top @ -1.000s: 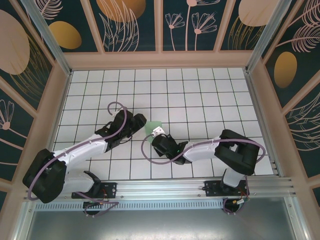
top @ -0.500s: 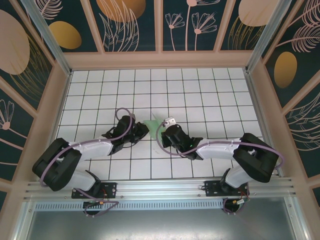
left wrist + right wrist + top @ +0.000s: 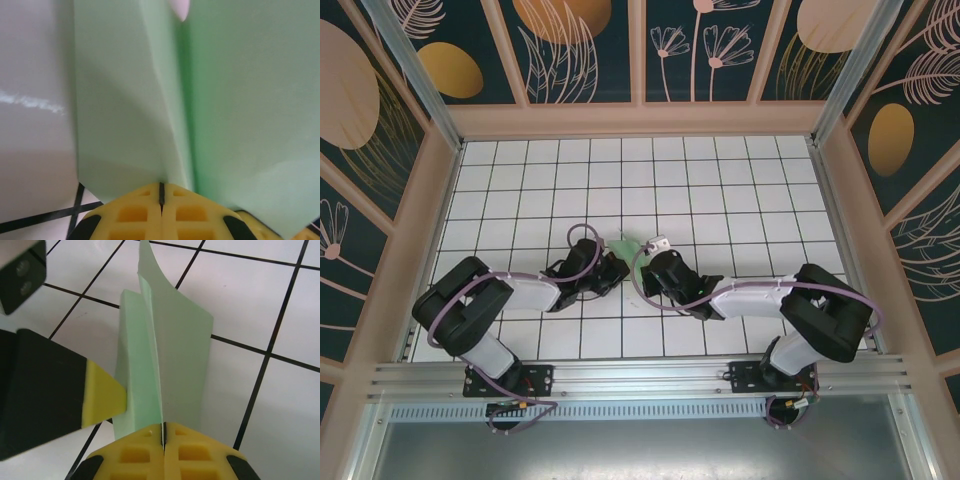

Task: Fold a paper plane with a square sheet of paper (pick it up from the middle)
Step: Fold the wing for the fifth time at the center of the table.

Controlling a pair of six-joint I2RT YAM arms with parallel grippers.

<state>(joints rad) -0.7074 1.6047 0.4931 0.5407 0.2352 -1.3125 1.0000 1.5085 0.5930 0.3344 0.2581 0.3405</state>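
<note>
You have the left gripper [image 3: 161, 195] and right gripper [image 3: 163, 432] both pinched on the folded square sheet of paper [image 3: 624, 243], held between them at centre, its crease running far-ward.

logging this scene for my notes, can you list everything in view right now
folded sheet of paper: one, pale mint green, mid-table, pinched between both hands
table: one, white with black grid lines, under everything
wall panels: several, dark teal with tan plant patterns, around the table
rail: one, silver metal, near edge by the arm bases
arms: two, white and black, reaching in from the near edge
left hand: one, yellow-tipped, shut on the sheet
right hand: one, yellow-tipped, shut on the sheet
</note>
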